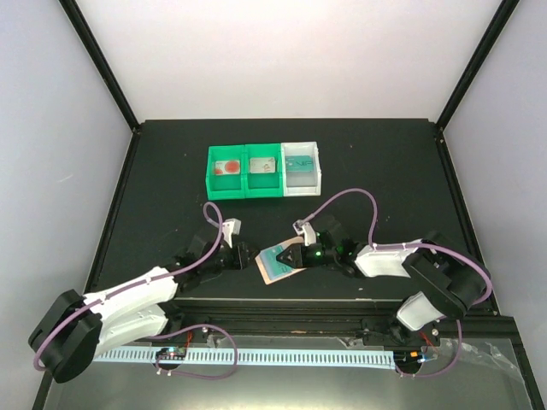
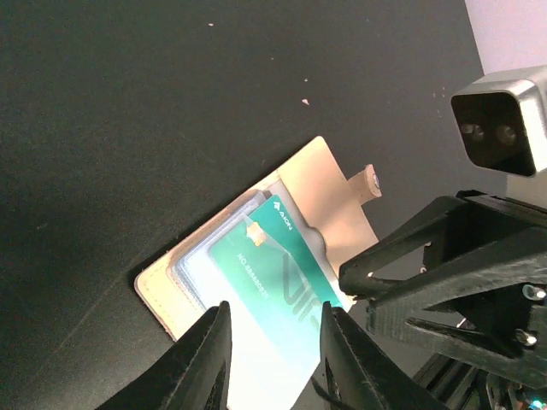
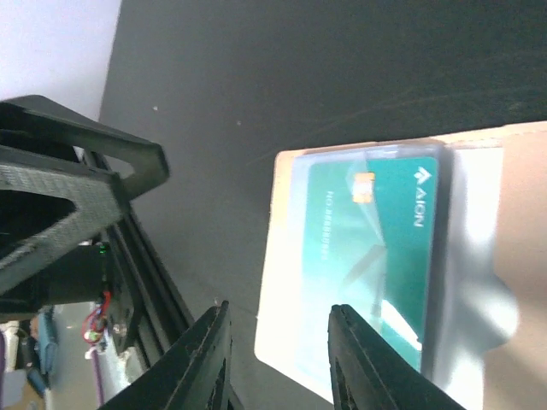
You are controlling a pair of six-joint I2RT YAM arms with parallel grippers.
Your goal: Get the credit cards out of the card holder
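Your left claw [image 2: 275,320] and right claw [image 3: 279,314] both hang spread over the open card holder [image 2: 329,184] at the table's [image 1: 171,171] front edge. Its teal card [image 2: 273,265] reads "AION". Farther back, the green bin [image 1: 244,191] and white bin [image 1: 304,189] hold other cards [image 1: 227,166].

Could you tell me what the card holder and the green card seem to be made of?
The card holder looks like matte tan leather or imitation, going by its dull surface and snap tab. The green card looks like glossy plastic: glare, printed number, chip.
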